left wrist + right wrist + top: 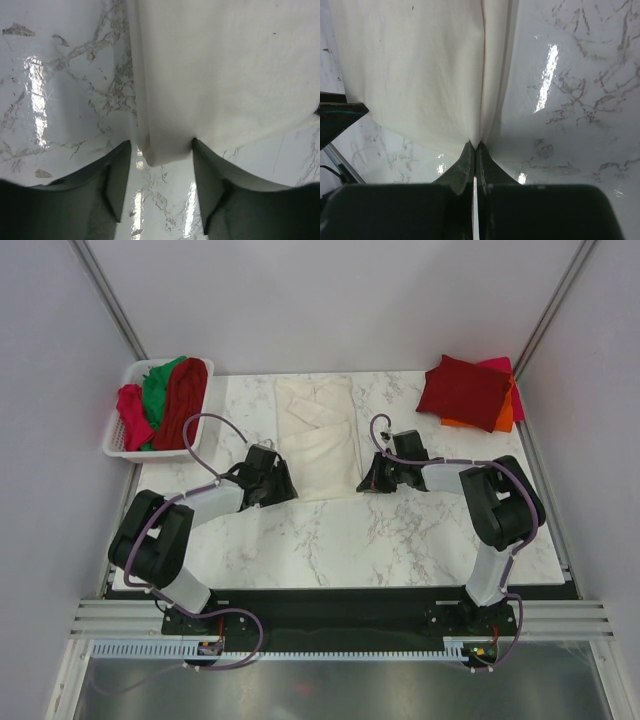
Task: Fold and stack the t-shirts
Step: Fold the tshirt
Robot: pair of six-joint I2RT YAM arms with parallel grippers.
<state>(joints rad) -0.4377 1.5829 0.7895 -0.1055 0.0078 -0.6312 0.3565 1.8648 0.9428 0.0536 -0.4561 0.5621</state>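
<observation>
Folded stack [468,392] lies at far right corner; basket [112,445] at far left holds unfolded shirts [165,400]. Cream t-shirt [318,438] lies mid-table, part-folded: right gripper [475,147] pinches its near hem, left gripper [160,145] straddles it, half open.

a robot lab test cell: plain white panel walls [330,300] framed by aluminium posts [108,300], a marble-patterned tabletop [330,540], 2 arms, left [190,505] and right [500,505], bolted to a black base plate [340,605], a slotted cable duct [330,650] along the bottom, and crumpled t-shirts [175,400] staged in a white basket [113,445] at upper left.
</observation>
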